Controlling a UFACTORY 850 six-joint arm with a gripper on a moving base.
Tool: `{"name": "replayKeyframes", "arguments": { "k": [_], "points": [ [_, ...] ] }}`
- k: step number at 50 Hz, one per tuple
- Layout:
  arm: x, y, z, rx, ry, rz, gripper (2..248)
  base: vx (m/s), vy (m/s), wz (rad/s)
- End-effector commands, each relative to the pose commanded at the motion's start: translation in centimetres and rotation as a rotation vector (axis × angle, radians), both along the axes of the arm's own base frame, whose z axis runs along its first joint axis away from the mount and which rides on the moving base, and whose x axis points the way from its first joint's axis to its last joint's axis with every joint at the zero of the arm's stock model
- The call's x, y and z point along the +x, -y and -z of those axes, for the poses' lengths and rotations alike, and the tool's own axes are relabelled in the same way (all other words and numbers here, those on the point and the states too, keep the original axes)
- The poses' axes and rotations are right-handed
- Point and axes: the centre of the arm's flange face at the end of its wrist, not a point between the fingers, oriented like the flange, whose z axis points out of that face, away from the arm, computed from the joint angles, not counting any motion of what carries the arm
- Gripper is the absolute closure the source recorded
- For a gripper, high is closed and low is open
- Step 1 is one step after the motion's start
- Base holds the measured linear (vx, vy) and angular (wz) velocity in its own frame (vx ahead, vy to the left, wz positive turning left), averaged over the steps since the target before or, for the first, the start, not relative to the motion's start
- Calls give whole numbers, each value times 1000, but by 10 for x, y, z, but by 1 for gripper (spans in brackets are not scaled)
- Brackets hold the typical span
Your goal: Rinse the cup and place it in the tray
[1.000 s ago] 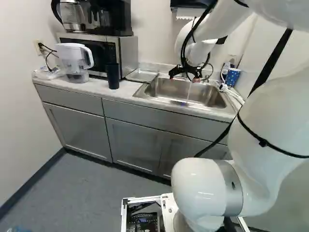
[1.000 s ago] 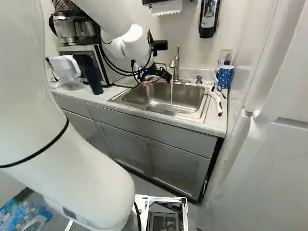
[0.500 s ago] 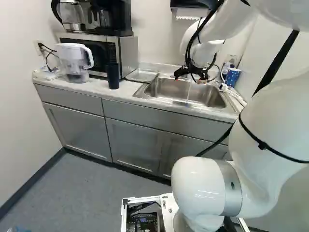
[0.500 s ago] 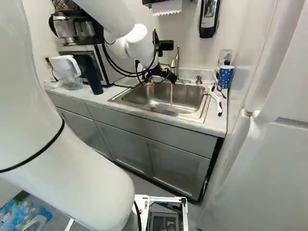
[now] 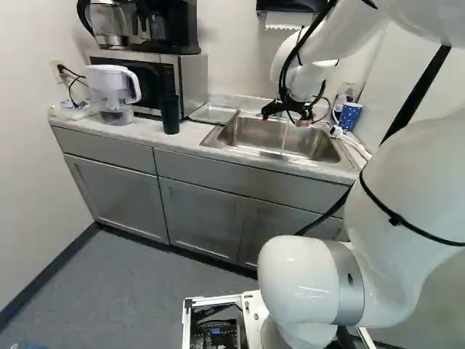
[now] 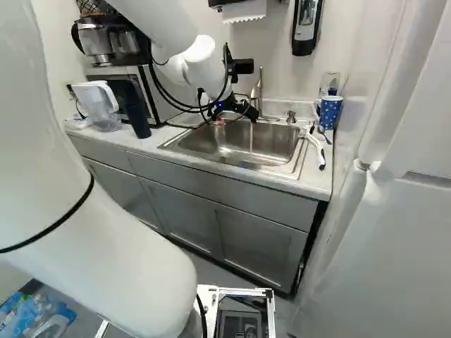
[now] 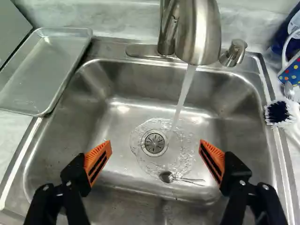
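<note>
Orange-padded, my gripper [image 7: 155, 146] gapes wide and empty over the sink [image 7: 91, 122], so I'd clear the faucet [image 7: 198, 35], then squarely straddle the cup, whether dark tumbler [image 5: 170, 115] near the tray [image 7: 42, 70] or dotted mug [image 6: 330, 113] by the brush [image 7: 277, 112].

The room is bright, lit softly from above, with pale light across the wall [image 5: 33, 160] and white arm [image 5: 392, 189]. Shade gathers under the counter [image 6: 201, 162], darkening the cabinets [image 6: 261, 246]. In the wrist view, glare spots the bottom of the sink [image 7: 123, 108], a hot streak runs down the faucet [image 7: 199, 33], and the tray [image 7: 40, 70] has a dull sheen. Both base views stretch toward their edges, and small details at the sink look soft there.
</note>
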Motion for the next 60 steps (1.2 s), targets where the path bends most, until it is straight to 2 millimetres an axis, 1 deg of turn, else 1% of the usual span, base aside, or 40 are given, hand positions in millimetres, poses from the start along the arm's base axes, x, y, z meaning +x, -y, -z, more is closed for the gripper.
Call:
{"name": "replayKeyframes", "arguments": {
  "k": [60],
  "points": [
    [-4, -94, 1, 0, 3, -207, 3, 0, 0, 0]
  ]
}}
